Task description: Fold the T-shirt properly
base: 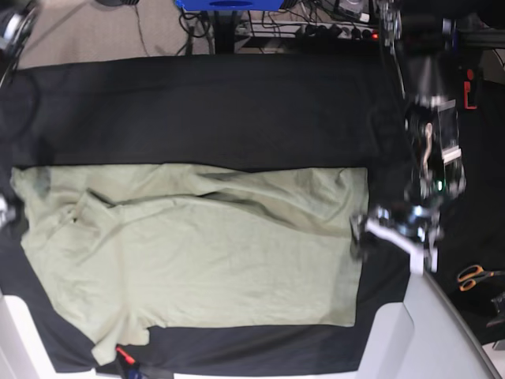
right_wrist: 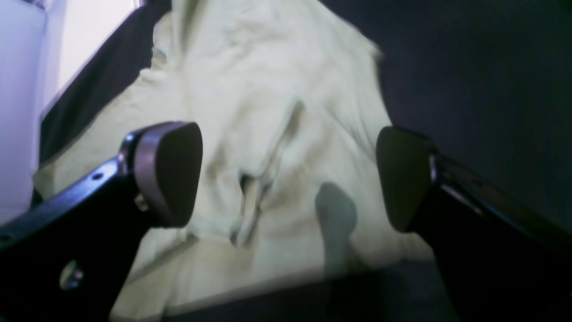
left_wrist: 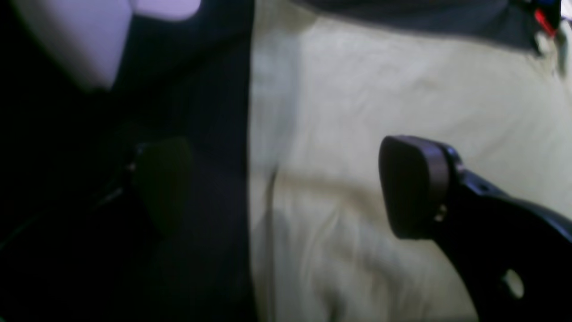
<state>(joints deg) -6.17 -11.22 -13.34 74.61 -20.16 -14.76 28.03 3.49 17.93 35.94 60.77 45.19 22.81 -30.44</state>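
Both sets of jaws gape wide above the T-shirt (base: 197, 253) on black cloth (base: 205, 110); no readable writing.

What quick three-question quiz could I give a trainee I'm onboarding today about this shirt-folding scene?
1. True or false: the right gripper has its fingers clamped on the T-shirt.
2. In the base view, what does the T-shirt lie on? A) the black cloth B) bare wood C) a tray
3. In the left wrist view, over which edge does the left gripper hover?

Key: 1. False; the fingers stand apart with nothing between them. 2. A. 3. The boundary where the T-shirt meets the black cloth.
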